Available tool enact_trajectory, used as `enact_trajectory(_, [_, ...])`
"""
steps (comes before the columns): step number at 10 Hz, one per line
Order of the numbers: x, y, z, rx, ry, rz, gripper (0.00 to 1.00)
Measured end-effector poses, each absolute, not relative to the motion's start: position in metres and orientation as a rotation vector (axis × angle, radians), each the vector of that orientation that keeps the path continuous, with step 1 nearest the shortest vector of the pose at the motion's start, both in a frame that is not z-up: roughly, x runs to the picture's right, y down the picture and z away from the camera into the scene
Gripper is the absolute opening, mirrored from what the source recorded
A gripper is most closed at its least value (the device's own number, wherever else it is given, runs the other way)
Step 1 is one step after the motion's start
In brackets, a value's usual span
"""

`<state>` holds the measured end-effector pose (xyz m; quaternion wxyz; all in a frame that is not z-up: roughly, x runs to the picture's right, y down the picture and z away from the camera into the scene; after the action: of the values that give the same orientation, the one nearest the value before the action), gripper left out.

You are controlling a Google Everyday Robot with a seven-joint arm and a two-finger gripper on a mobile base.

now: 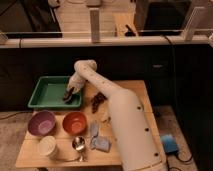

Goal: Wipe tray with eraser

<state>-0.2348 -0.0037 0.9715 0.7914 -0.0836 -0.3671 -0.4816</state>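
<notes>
The green tray (pixel 49 93) lies at the table's back left. My white arm reaches down into its right part, and the white gripper (pixel 68 95) hangs low over the tray floor near the right wall. A small dark block, the eraser (pixel 66 99), sits at the gripper's tip against the tray bottom, with the gripper shut on it. The picture is blurry, so the block's outline is hard to make out.
A reddish-brown lumpy cluster (pixel 98 101) lies just right of the tray. In front stand a purple bowl (pixel 41 123), an orange bowl (pixel 75 122), a white cup (pixel 48 147), a metal spoon (pixel 78 144) and a grey-blue cloth (pixel 99 143). A railing runs behind the table.
</notes>
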Motion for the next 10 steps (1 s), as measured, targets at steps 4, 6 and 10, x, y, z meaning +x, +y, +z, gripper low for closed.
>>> enact_trajectory(4, [-0.274,-0.013,0.967,-0.145,-0.829,-1.08,0.19])
enact_trajectory(6, [-0.286,-0.015,0.964,-0.13,-0.846,-1.104,0.19])
enact_trajectory(10, [-0.298,-0.008,0.954,-0.12,-0.877,-1.138,0.19])
